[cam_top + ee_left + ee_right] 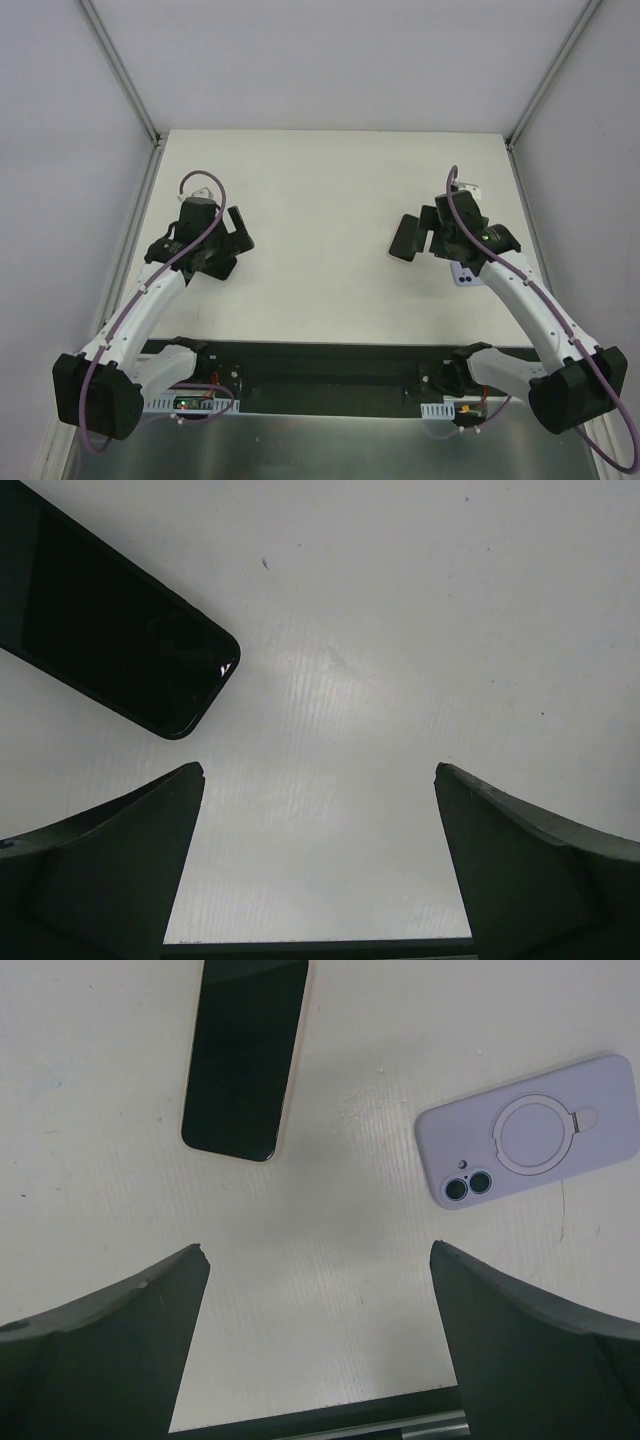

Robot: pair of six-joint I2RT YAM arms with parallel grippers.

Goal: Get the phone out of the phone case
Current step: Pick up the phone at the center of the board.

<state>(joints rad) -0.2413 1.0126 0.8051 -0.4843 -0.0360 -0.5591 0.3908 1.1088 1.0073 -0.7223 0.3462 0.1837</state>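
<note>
1. Phone case [530, 1132], lilac silicone with a round ring stand, lies back up on the white table [360, 1220], at 2 o'clock from my right gripper [318, 1250]; two lenses show in its corner cut-out.
2. At 11 o'clock from that gripper lies a black-screened phone with a pale edge [245, 1055], face up and well apart from the case.
3. My right gripper's jaws stand wide apart over bare table, holding nothing.
4. My left gripper [320, 768] is likewise spread wide and empty; a dark glossy phone [110, 630] lies flat at 10 o'clock from it, untouched.
</note>
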